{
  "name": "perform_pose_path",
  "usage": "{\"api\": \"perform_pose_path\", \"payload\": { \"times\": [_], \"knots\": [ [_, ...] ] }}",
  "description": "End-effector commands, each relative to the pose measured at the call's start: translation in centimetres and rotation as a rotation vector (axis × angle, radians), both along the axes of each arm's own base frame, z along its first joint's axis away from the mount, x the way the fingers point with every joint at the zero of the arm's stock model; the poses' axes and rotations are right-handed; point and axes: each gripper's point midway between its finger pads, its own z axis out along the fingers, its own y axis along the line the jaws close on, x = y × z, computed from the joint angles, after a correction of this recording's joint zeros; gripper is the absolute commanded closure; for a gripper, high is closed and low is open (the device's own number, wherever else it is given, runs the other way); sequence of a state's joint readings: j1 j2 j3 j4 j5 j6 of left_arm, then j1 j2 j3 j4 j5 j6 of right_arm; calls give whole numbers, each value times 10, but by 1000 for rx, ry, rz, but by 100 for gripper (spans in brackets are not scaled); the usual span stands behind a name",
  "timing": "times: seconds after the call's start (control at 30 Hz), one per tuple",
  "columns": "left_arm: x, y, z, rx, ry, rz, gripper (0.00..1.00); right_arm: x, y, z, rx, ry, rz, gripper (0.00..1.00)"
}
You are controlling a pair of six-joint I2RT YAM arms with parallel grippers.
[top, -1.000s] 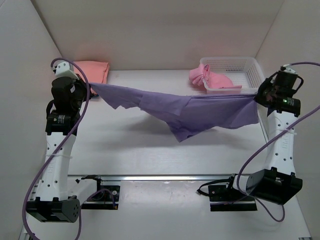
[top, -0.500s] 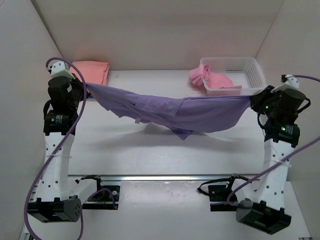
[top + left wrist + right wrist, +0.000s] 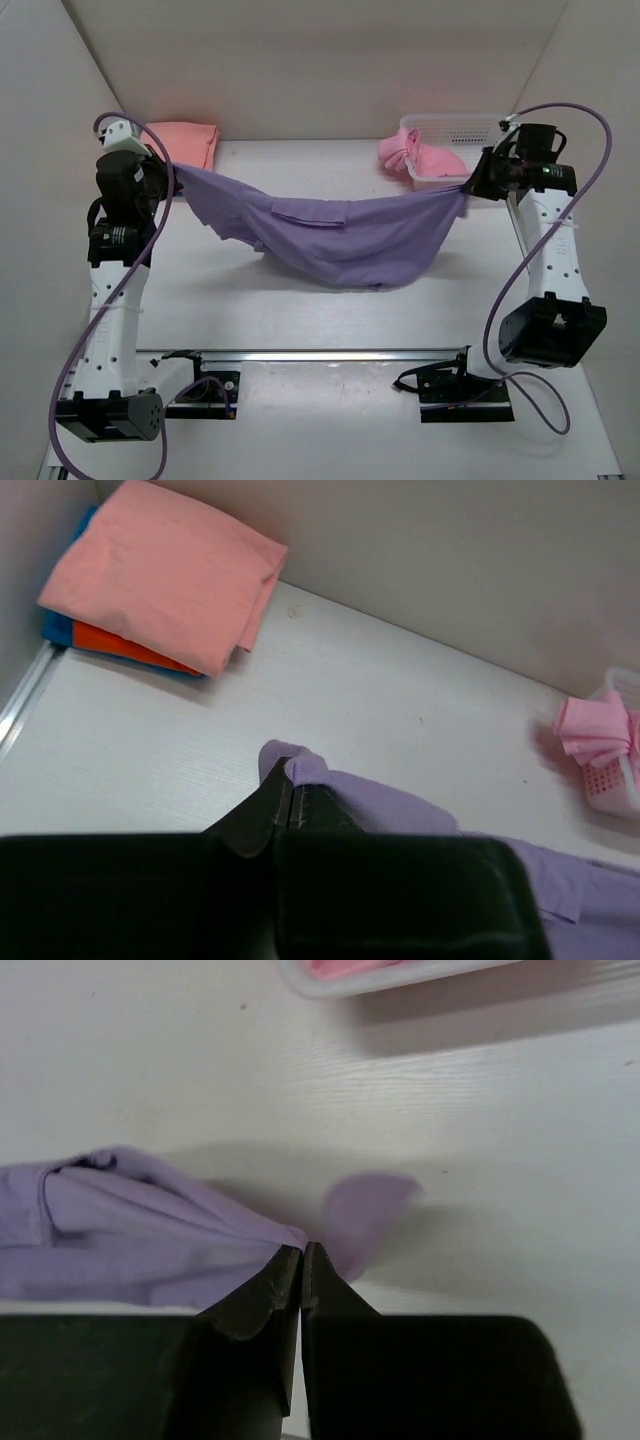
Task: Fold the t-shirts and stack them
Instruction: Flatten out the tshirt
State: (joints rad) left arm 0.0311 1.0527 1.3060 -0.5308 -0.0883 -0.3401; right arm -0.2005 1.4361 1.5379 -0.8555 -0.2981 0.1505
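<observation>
Lavender cloth hangs slung between my two arms: the purple t-shirt [image 3: 340,235] sags like a hammock to the left of the basket [image 3: 495,128], and I cannot tell whether its lowest fold reaches the table [image 3: 300,320]. My left arm stands nearly upright, with the left gripper [image 3: 172,172] far to the left of the basket and pinched tight on one end of the shirt. My right arm leans up and back, and the right gripper [image 3: 468,188], just in front of the middle of the basket's near edge, is clamped on the other end. A light pink t-shirt [image 3: 420,158] spills over the basket's left rim. Well left of the basket, against the back wall, a folded salmon t-shirt [image 3: 165,570] lies flat. From overhead it looks like a single piece. The left wrist camera shows an orange t-shirt [image 3: 120,648] and a blue t-shirt [image 3: 57,635] stacked under it. The right wrist camera shows a small purple flap poking past the closed fingertips, with the basket's edge just beyond.
</observation>
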Motion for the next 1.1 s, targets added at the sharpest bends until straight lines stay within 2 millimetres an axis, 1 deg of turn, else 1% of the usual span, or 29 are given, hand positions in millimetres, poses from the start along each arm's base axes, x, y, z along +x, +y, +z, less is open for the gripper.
{"api": "perform_pose_path", "payload": {
  "times": [0.0,0.03,0.07,0.1,0.13,0.17,0.2,0.23,0.27,0.3,0.33,0.37,0.4,0.47,0.5,0.53,0.57,0.6,0.63,0.7,0.73,0.77,0.8,0.83,0.87,0.9,0.93,1.0,1.07],
  "knots": [
    [19,-8,9,-28,-26,-64,100,8,4,70,-68,-197,34,100],
    [45,-7,-12,-55,42,-85,100,22,-11,64,-55,-188,-13,100],
    [52,-10,-1,-75,37,-115,100,27,-19,64,-26,-189,-38,100],
    [67,-8,-14,-111,83,-149,100,34,-30,66,3,-187,-51,100],
    [70,-7,-2,-128,78,-159,100,33,-46,66,31,-174,-83,100],
    [71,-7,8,-137,59,-162,100,31,-53,79,46,-177,-101,100],
    [66,-1,19,-119,25,-123,100,28,-60,92,10,-204,-145,100],
    [65,3,17,-93,17,-94,100,21,-74,93,1,-203,-208,100],
    [57,13,16,-71,12,-38,100,15,-92,98,-34,-240,-301,100],
    [53,18,16,-74,9,-23,100,5,-93,103,-13,-291,-328,100],
    [52,23,2,-82,39,-20,100,0,-104,106,-1,-322,-362,100],
    [51,11,-9,-92,52,-66,100,-3,-97,105,32,-357,-333,100],
    [49,-2,-11,-103,39,-121,100,-1,-89,102,39,-368,-297,100],
    [47,-32,-34,-154,61,-228,100,11,-47,92,16,-332,-183,100],
    [46,-39,-39,-194,62,-257,100,17,-32,84,1,-294,-140,100],
    [46,-38,-41,-211,64,-276,100,22,-30,77,-13,-251,-125,100],
    [48,-29,-43,-215,76,-255,100,23,-24,77,-24,-240,-102,99],
    [48,-17,-39,-195,82,-219,100,23,-31,76,-37,-212,-138,100],
    [49,7,-38,-154,91,-119,100,20,-54,76,-40,-198,-209,100],
    [43,33,-13,-31,90,9,100,-6,-117,85,17,-235,-408,100],
    [42,37,-6,-8,78,35,100,-7,-123,84,73,-265,-388,100],
    [42,35,-1,-6,68,29,100,-20,-139,94,78,-302,-448,100],
    [45,25,4,-41,43,-18,100,-23,-138,99,30,-291,-479,100],
    [49,15,0,-81,40,-71,100,-17,-125,101,-11,-289,-448,100],
    [49,7,-2,-103,37,-110,100,-13,-120,98,-11,-293,-431,100],
    [51,6,-10,-126,48,-122,100,-6,-107,89,1,-276,-389,100],
    [53,7,-15,-137,50,-121,100,-3,-98,91,23,-292,-358,100],
    [55,-1,-24,-154,71,-165,100,5,-84,84,60,-297,-299,100],
    [60,-3,-30,-151,92,-177,100,13,-68,79,109,-294,-238,100]
  ]
}}
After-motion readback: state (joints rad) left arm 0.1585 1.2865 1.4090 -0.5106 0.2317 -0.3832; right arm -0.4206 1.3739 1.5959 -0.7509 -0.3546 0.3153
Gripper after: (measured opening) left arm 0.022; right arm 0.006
